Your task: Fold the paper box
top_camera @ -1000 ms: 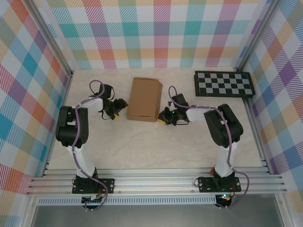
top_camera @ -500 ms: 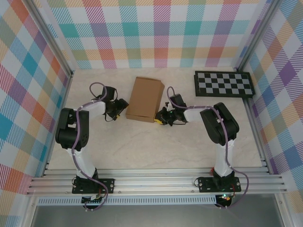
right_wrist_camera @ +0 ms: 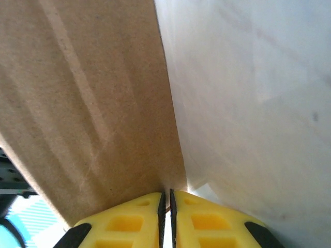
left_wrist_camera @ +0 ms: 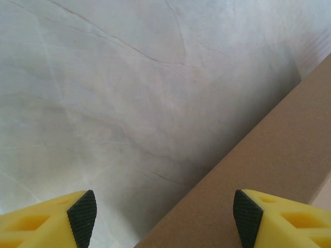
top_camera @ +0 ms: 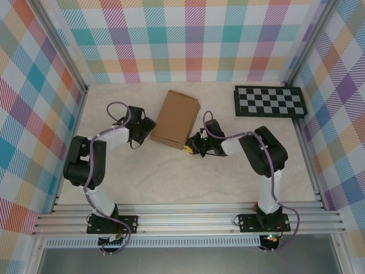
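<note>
The paper box [top_camera: 177,119] is a closed, shallow brown cardboard box lying askew in the middle of the table. My left gripper [top_camera: 149,127] is at its left side. In the left wrist view the gripper [left_wrist_camera: 165,217] is open, with one pad over the bare table and the other over the box [left_wrist_camera: 269,170]. My right gripper [top_camera: 188,146] is at the near right corner. In the right wrist view the yellow fingers [right_wrist_camera: 166,199] are almost together, and a thin edge of the box [right_wrist_camera: 77,103] runs into the slit between the pads.
A black-and-white checkerboard panel [top_camera: 269,101] lies at the back right. Plaid walls close in the table [top_camera: 171,177] on three sides. Aluminium rails [top_camera: 188,220] carry both arm bases along the near edge. Bare marble-look table shows in front of the box.
The box has turned clockwise, and its near end has slid left. My right gripper moved left with the near right corner. My left gripper stayed at the box's left side.
</note>
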